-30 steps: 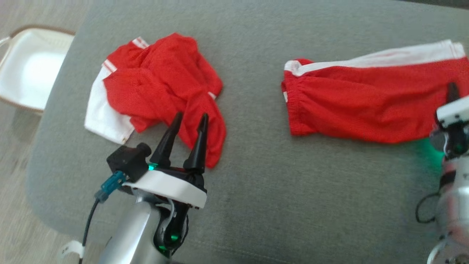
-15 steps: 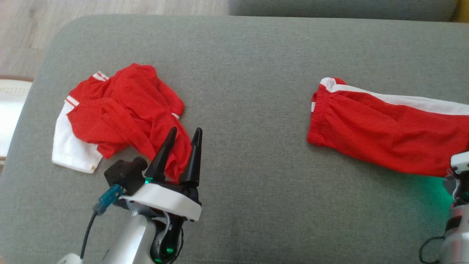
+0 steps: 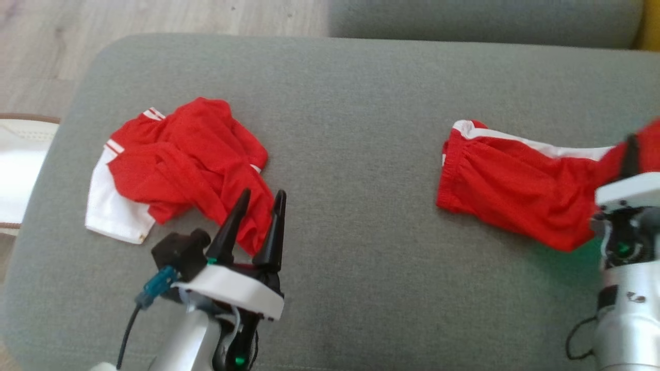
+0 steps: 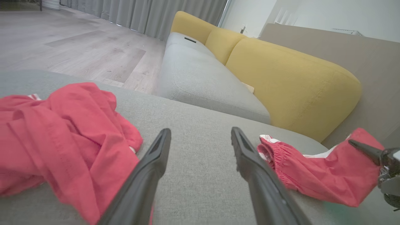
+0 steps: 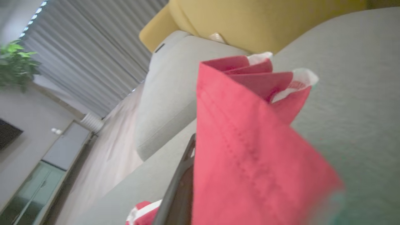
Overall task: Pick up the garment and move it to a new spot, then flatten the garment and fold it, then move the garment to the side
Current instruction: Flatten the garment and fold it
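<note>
On the right half of the grey cushion [image 3: 361, 154], the garment [image 3: 515, 201] is lying with its long axis running left to right. Its gathered waistband [image 3: 447, 170] is pointing toward my left, and a white stripe [image 3: 521, 142] is running along the far edge. I am keeping my right tool [image 3: 630, 154] clamped shut on the garment's right end, which is now bunching and rising off the cushion. Half a second ago that end was lying flat, and the tool was sitting lower at the near edge. My left tool [image 3: 261, 193] is still hovering with its fingers spread wide, gripping nothing, its tips over the near edge of a second, crumpled red garment [image 3: 180, 159] well apart on the left.
</note>
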Controlling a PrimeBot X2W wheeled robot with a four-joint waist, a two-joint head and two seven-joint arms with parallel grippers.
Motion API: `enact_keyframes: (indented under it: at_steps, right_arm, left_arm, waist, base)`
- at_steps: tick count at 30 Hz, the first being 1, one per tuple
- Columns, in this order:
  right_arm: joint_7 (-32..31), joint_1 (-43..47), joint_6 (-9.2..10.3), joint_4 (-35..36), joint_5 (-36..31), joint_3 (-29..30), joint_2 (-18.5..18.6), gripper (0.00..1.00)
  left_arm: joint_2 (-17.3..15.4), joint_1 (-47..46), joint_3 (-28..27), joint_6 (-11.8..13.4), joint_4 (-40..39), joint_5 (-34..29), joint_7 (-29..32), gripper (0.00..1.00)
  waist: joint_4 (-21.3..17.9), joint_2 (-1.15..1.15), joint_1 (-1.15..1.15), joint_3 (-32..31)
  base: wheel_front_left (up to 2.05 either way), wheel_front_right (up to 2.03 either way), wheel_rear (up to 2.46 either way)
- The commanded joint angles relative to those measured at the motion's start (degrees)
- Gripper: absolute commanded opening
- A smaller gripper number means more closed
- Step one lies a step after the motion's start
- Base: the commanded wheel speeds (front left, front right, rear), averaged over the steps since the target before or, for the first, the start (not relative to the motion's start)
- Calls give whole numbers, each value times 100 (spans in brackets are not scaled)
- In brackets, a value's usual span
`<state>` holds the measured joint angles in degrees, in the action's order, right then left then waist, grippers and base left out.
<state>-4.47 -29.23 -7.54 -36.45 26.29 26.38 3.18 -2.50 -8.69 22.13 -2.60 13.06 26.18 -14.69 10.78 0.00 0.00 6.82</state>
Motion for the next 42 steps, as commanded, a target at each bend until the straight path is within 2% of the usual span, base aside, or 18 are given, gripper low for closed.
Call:
enact_keyframes:
  at_steps: [1, 6, 11, 27, 28, 29, 42]
  right_arm:
    - [44, -41, 5, 233, 171, -308, -24, 0]
    - [141, 226, 5, 300, 941, -1341, -28, 0]
    - [295, 432, 5, 254, 1343, -2084, -29, 0]
    - [737, 312, 5, -417, 1829, -3469, -30, 0]
    - [791, 289, 5, -474, 1824, -3499, -30, 70]
    - [823, 266, 5, -513, 1869, -3549, -30, 100]
    - [636, 230, 5, -695, 2538, -5020, -30, 100]
  left_arm:
    - [-38, -43, -166, -17, -160, -51, -30, 100]
    - [-38, 43, -226, -8, -152, -51, -30, 100]
    - [-38, 123, -267, -6, -136, -76, -30, 100]
    - [-38, 153, -323, 11, -157, -104, -30, 100]
    - [-38, 153, -321, 9, -155, -106, -30, 100]
    - [-38, 151, -319, 7, -153, -107, -30, 100]
    - [-38, 159, -353, 19, -140, -107, -30, 100]
  waist:
    - [73, 0, 0, -72]
    - [199, 0, 0, -166]
    - [274, 0, 0, -232]
    - [312, 0, 0, -208]
    - [311, 0, 0, -202]
    - [312, 0, 0, -200]
    - [227, 0, 0, -279]
  base:
    - [0, 0, 0]
    - [0, 0, 0]
    - [0, 0, 0]
    - [0, 0, 0]
    - [0, 0, 0]
    - [0, 0, 0]
    - [0, 0, 0]
